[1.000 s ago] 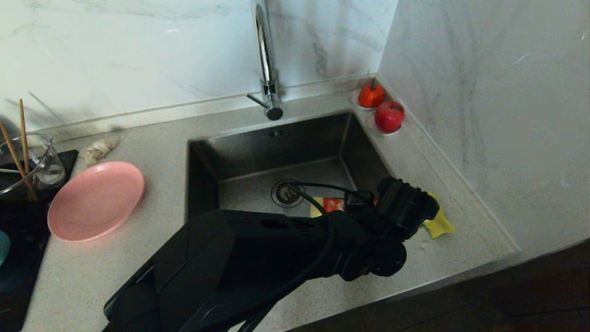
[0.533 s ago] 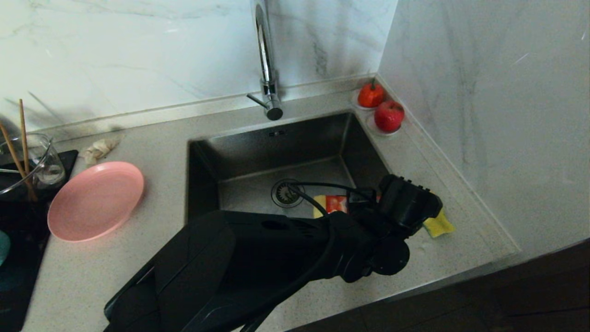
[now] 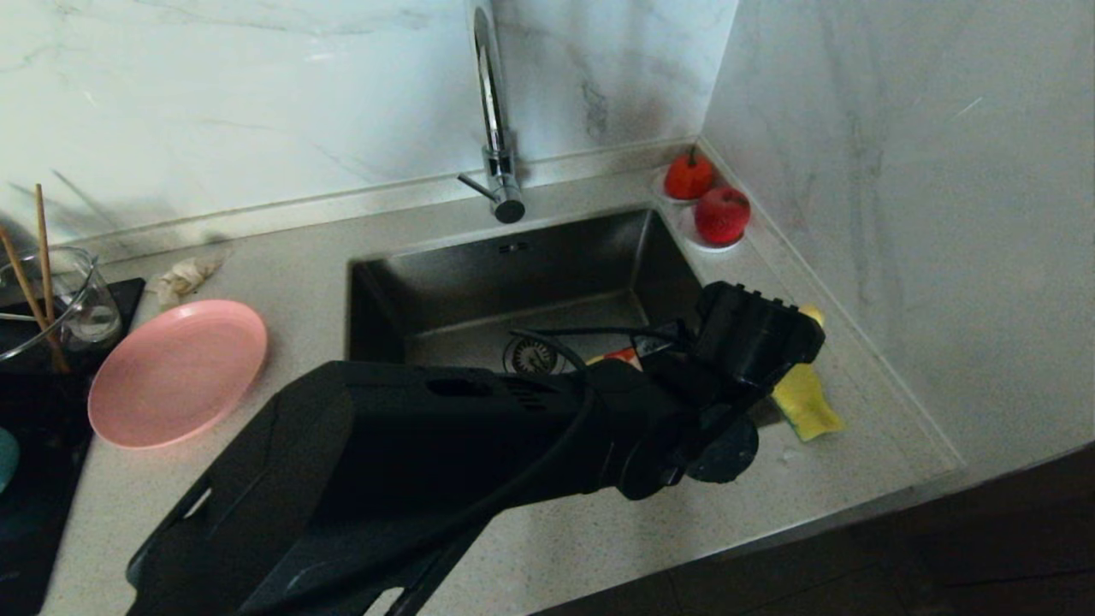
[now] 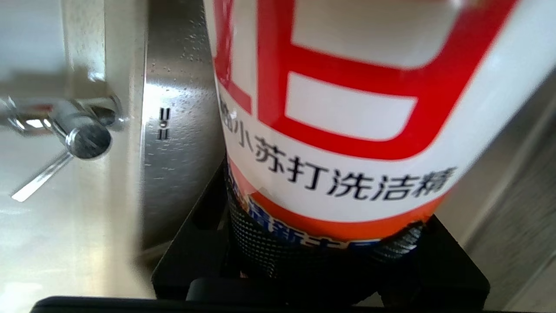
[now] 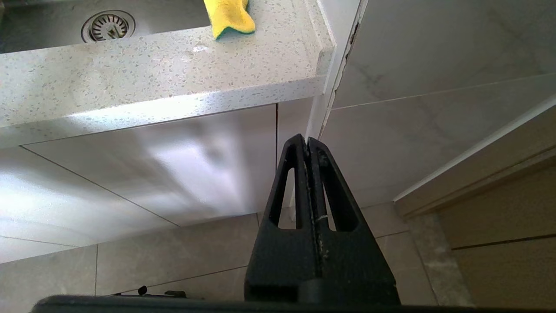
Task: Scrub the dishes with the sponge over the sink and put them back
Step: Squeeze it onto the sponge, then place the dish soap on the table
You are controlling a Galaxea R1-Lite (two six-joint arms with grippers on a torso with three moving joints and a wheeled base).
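While clamped in left gripper (image 4: 321, 261) fingers, detergent bottle (image 4: 347, 108) above sink (image 3: 445, 282); right gripper (image 5: 307, 145) fingers together.

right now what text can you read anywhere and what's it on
"小苏打洗洁精" in black characters on the white band of the detergent bottle held in the left gripper.
Large red character above it: cropped, unreadable.
Blue characters on the orange band below: partly hidden, unreadable.
No other text anywhere.
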